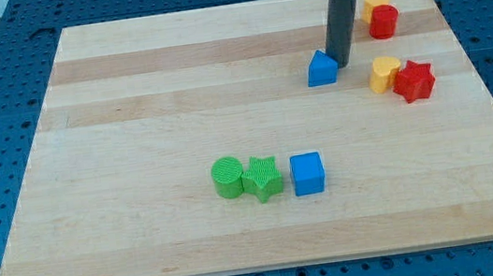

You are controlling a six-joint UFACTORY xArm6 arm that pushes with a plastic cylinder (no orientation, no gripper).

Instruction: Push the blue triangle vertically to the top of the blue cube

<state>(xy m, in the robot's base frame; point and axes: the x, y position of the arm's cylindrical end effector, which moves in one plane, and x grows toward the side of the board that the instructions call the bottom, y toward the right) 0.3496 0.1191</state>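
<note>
The blue triangle (321, 68) lies on the wooden board in the upper right part of the view. The blue cube (307, 173) sits lower down, near the board's middle, a little to the left of the triangle's column. My tip (340, 59) stands right beside the triangle, at its upper right edge, touching or nearly touching it. The dark rod rises from there to the view's top.
A green cylinder (228, 177) and a green star (263, 178) sit in a row just left of the blue cube. A yellow block (376, 0) and red cylinder (384, 21) sit at the top right. A yellow block (384, 74) and red star (414, 81) lie right of the triangle.
</note>
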